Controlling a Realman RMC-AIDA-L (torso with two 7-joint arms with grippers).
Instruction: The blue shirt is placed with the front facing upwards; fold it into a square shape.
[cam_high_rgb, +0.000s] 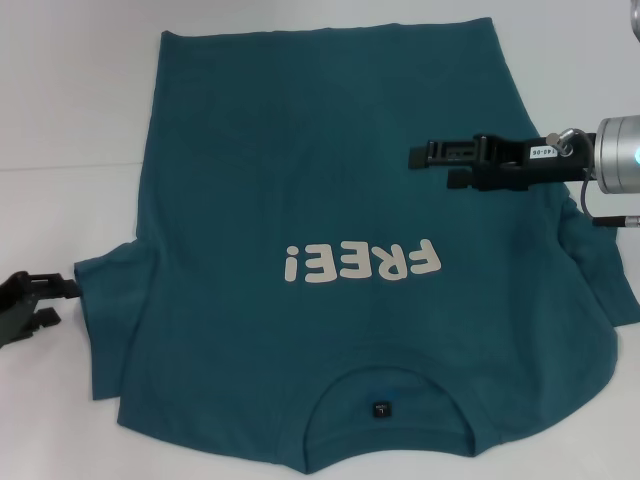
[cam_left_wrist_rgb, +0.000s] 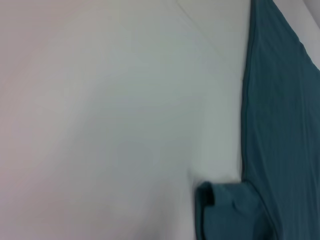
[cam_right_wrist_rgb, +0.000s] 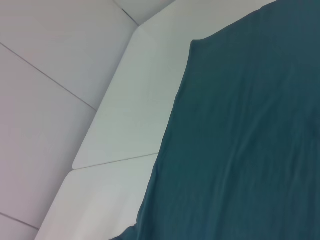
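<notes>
The blue shirt (cam_high_rgb: 300, 170) lies flat on the white table, front up, its collar and small dark tag (cam_high_rgb: 381, 408) nearest me. The cream "FREE!" letters (cam_high_rgb: 360, 263) read upside down. My right gripper (cam_high_rgb: 432, 167) hovers above the shirt's right side, pointing left, open and holding nothing. My left gripper (cam_high_rgb: 62, 302) sits low at the table's left, open, its fingers just beside the left sleeve (cam_high_rgb: 105, 275). The left wrist view shows the blue shirt's edge (cam_left_wrist_rgb: 280, 125) and sleeve corner. The right wrist view shows the shirt's body (cam_right_wrist_rgb: 240, 140).
The white table (cam_high_rgb: 70, 120) extends left of and beyond the shirt. The right sleeve (cam_high_rgb: 600, 285) lies bunched near the table's right side. Seams between white panels (cam_right_wrist_rgb: 100, 165) show in the right wrist view.
</notes>
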